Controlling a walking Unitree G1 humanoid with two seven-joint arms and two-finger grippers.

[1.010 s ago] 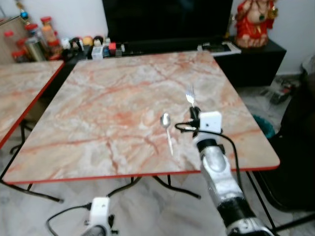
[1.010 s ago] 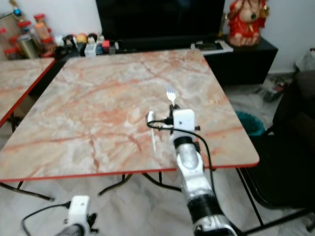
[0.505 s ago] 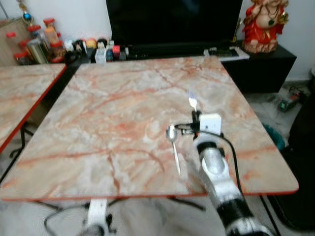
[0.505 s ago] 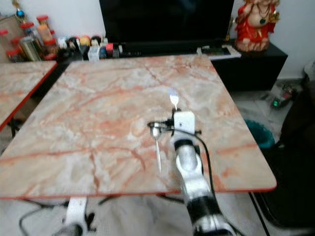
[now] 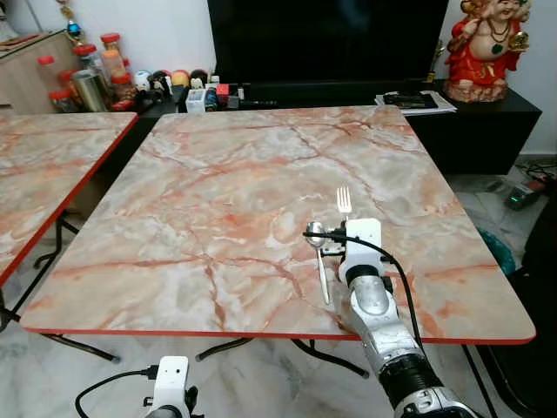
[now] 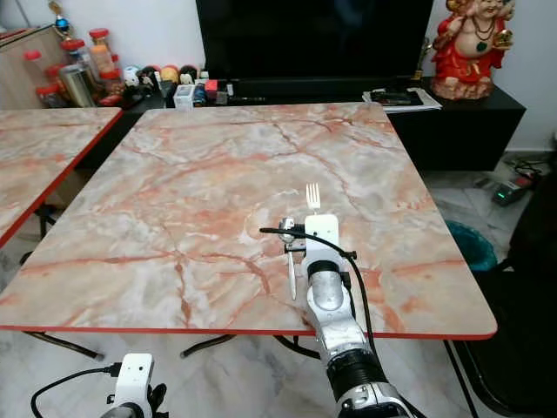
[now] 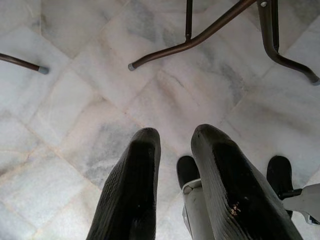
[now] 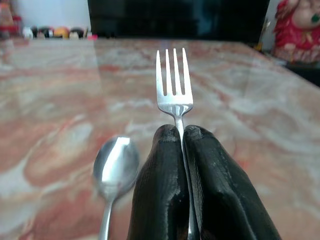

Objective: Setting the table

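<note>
A silver fork (image 5: 344,201) sticks out past my right gripper (image 8: 183,136), which is shut on its handle, tines pointing toward the far side of the marble table (image 5: 218,192). The gripper is low over the table's front right part. A silver spoon (image 5: 319,257) lies flat on the table just left of the fork, bowl away from me; the spoon (image 8: 115,165) lies beside the black fingers (image 8: 160,190). My left arm hangs idle below the table edge, its gripper (image 7: 172,137) over the tiled floor with a small gap between the fingers.
A second marble table (image 5: 43,165) stands to the left. Jars and small items (image 5: 87,78) line a low black cabinet with a TV (image 5: 322,39) behind the table. A red figurine (image 5: 487,39) stands at the back right. Metal table legs (image 7: 200,35) cross the floor.
The camera has shifted and the scene has steadied. My right gripper still holds the fork beside the spoon, with its place on the table much the same.
</note>
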